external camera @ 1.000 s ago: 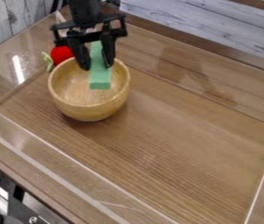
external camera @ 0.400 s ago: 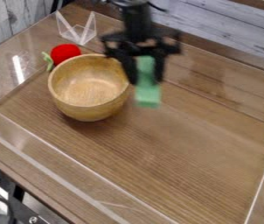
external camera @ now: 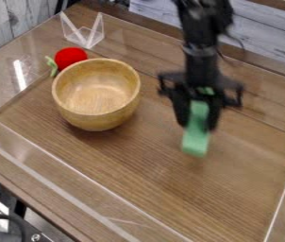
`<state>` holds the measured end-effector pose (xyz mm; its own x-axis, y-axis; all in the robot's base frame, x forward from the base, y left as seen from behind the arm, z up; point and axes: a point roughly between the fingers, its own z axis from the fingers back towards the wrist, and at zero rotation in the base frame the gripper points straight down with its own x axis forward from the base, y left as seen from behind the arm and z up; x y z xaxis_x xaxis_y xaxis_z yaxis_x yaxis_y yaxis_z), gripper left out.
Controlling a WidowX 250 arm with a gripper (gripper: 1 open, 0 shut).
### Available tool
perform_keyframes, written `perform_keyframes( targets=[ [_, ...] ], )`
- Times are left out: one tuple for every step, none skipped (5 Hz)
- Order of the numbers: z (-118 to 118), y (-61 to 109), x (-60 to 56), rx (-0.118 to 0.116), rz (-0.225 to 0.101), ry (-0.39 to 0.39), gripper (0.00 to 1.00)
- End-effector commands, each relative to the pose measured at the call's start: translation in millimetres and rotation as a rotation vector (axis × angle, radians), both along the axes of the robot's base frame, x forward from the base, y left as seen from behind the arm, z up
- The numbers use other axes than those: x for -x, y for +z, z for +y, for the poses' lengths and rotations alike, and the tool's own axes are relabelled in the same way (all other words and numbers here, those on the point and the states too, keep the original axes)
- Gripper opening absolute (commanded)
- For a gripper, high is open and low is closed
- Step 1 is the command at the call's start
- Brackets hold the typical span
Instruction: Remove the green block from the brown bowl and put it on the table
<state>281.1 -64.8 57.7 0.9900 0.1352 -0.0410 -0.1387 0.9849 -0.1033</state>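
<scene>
The gripper (external camera: pixel 201 106) points straight down from a dark arm (external camera: pixel 206 38), its two black fingers (external camera: pixel 182 102) clamped on the upper end of the green block (external camera: pixel 199 129). The block hangs lengthwise below the jaws, slightly tilted, its lower end close to the table (external camera: pixel 132 180); whether that end touches the surface cannot be told. The block is well clear of the brown bowl (external camera: pixel 96 93), to the right of it as the camera sees it, over the bare wood-grain surface. The bowl stands upright on the table's left half, its hollow showing only smooth pale grain. A red round object (external camera: pixel 68 59) with a bit of green at its side lies just beyond the bowl's far-left rim, touching it or nearly so. Clear acrylic walls (external camera: pixel 57 194) border the tabletop, and grey planking (external camera: pixel 265 28) shows behind the arm
</scene>
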Motion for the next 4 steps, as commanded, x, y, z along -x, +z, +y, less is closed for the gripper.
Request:
perform_keyframes(
  targets=[
    [-3, -6.2, -2.5, -0.038, -0.05, -0.091, 0.0],
    [4, 1.6, 0.9, -0.058, -0.044, -0.055, 0.0],
    [9, 11.8, 4.8, -0.071, -0.039, -0.017, 0.0],
    [15, 2.1, 0.9, -0.09, -0.037, -0.006, 0.0]
  ],
)
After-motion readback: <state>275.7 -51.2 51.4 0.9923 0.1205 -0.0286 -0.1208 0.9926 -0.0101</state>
